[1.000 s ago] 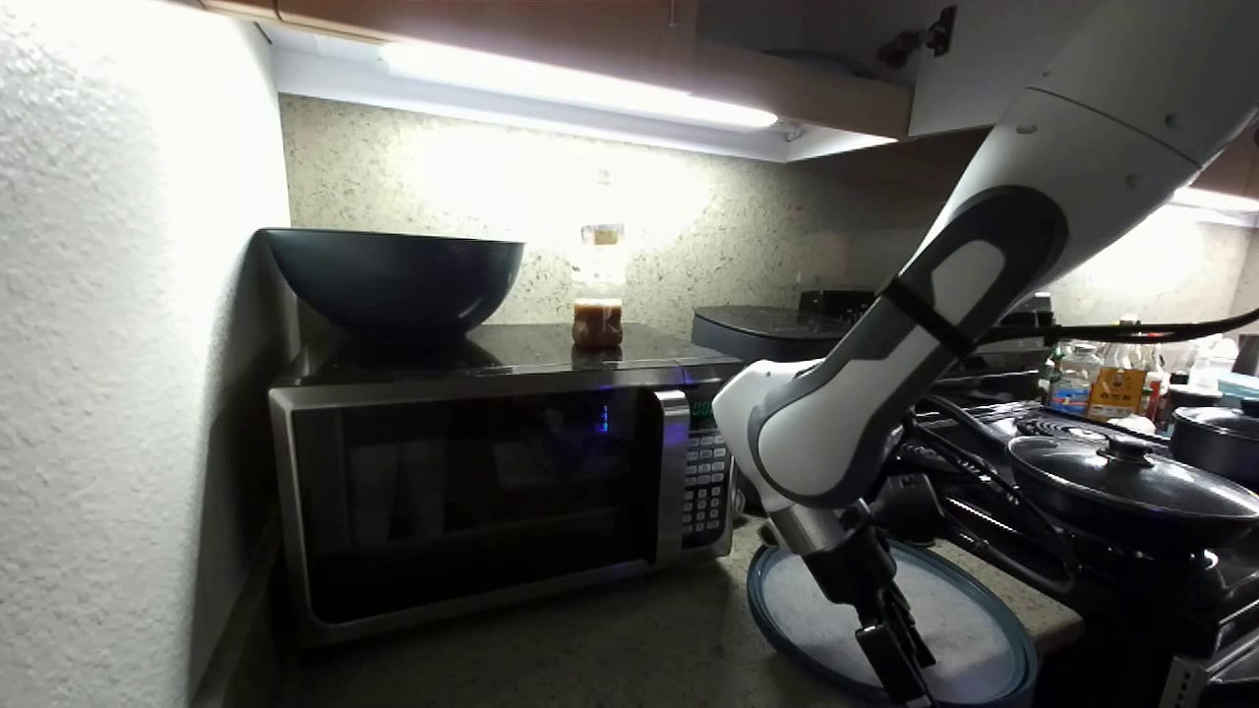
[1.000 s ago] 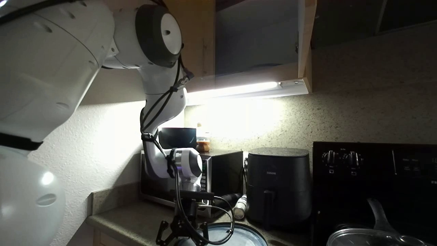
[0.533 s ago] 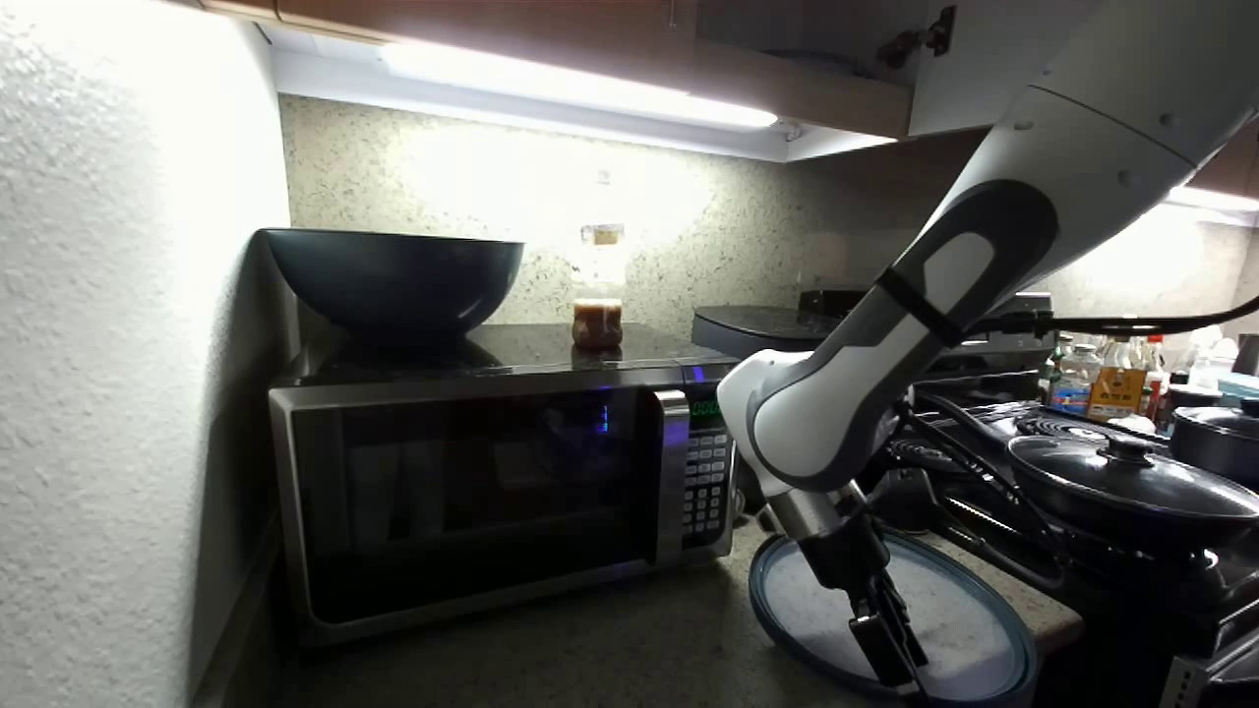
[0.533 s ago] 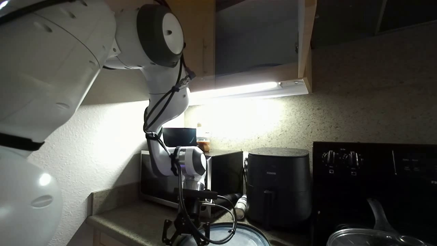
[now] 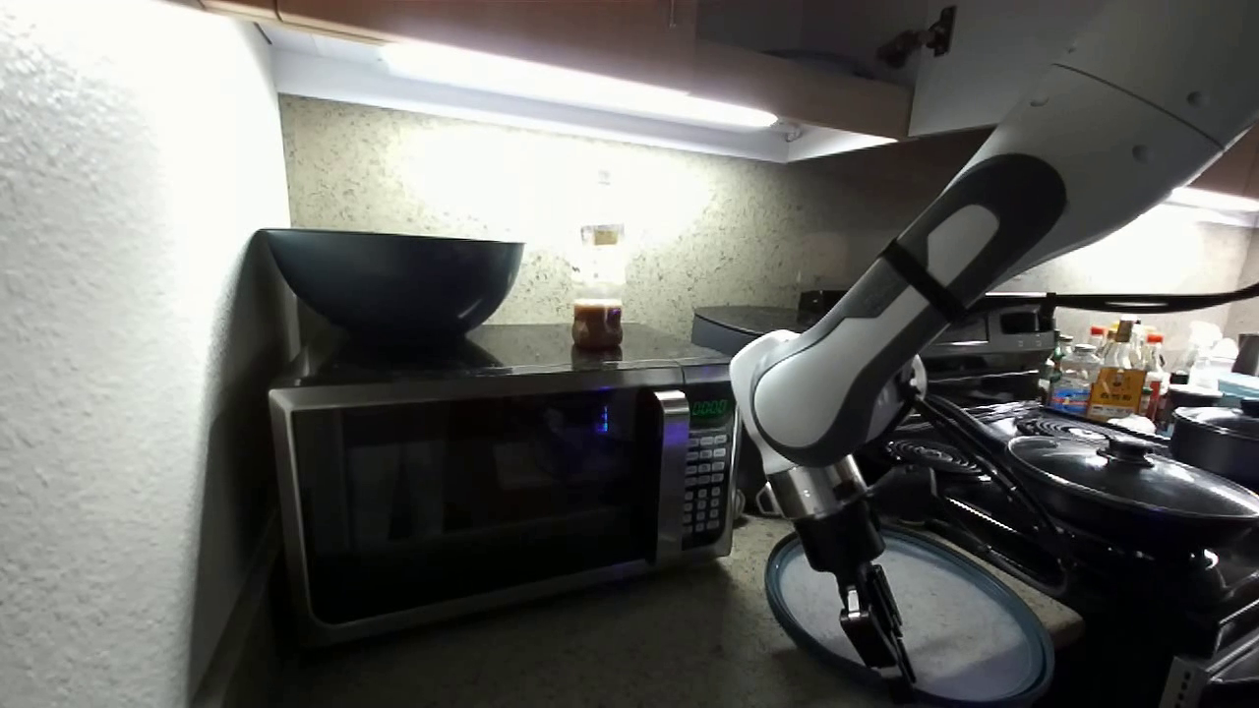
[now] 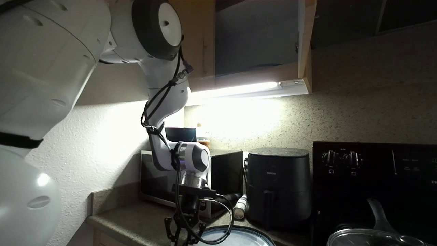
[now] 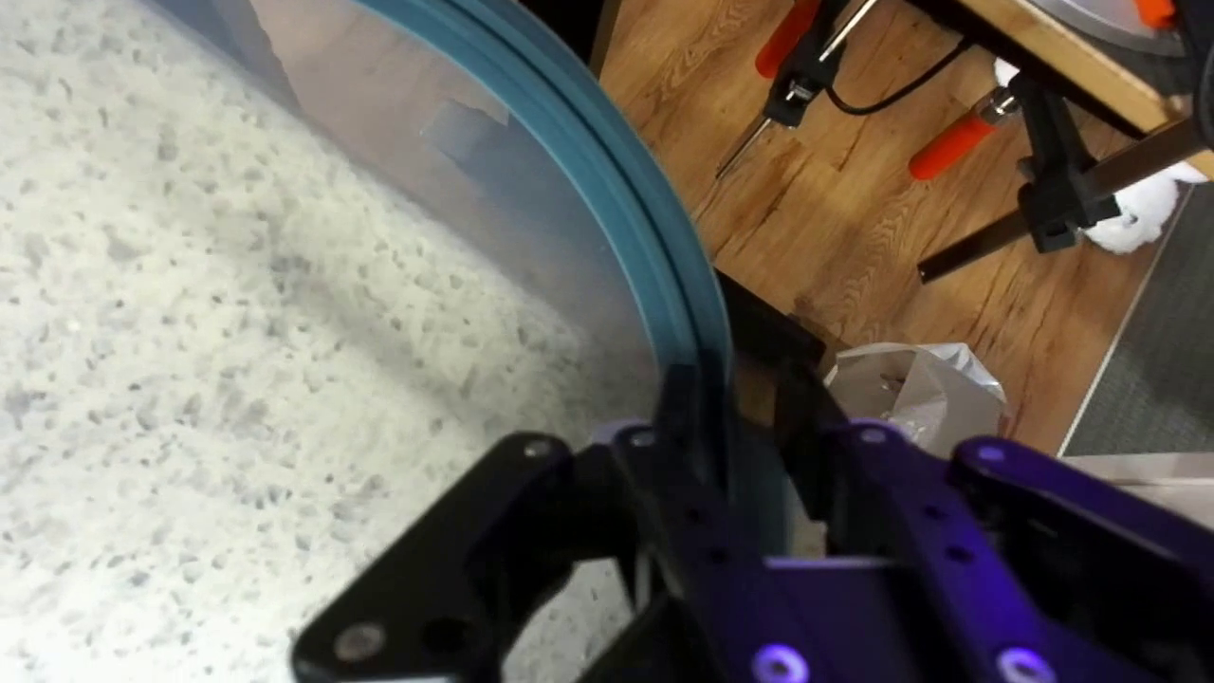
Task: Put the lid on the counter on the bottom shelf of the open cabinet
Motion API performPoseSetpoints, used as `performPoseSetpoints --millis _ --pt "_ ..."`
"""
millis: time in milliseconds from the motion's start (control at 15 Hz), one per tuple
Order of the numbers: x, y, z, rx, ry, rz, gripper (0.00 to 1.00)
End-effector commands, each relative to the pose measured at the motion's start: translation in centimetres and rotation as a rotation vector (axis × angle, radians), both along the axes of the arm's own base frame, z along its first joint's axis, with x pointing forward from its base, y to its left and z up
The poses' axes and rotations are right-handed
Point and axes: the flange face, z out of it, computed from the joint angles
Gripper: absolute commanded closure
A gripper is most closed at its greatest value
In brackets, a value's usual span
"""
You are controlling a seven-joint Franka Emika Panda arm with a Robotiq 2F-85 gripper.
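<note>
In an exterior view, see a bowl point(image 5: 393, 280) upright at far left on top of the microwave point(image 5: 472, 482), with a bottle point(image 5: 598, 323) to its right, also on the microwave. Under that, find the table point(image 5: 629, 629). Overhead and further right, see the cabinet point(image 5: 802, 88), open, with a curved edge point(image 6: 269, 65) of something unclear on its bottom shelf point(image 6: 252, 73). Find the lid point(image 5: 954, 605) lying on the table between microwave and stove point(image 6: 372, 182), partly past the table's edge in the wrist view. See the end effector point(image 7: 738, 417) clamped on the lid's rim point(image 7: 659, 237), with one finger to each side. Farther right, note a covered pan point(image 5: 1131, 492) on the stove, then a pot point(image 5: 1215, 447).
</note>
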Motion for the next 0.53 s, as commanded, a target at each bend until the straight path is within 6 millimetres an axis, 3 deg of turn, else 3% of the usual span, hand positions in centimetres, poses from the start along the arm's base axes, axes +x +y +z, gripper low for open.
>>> performPoseSetpoints --millis 0,467 --pt "-1.5 -0.6 1.8 0.050 -0.063 -0.034 0.98" --pt "-3.6 -2.0 5.7 0.050 -0.200 -0.216 0.99"
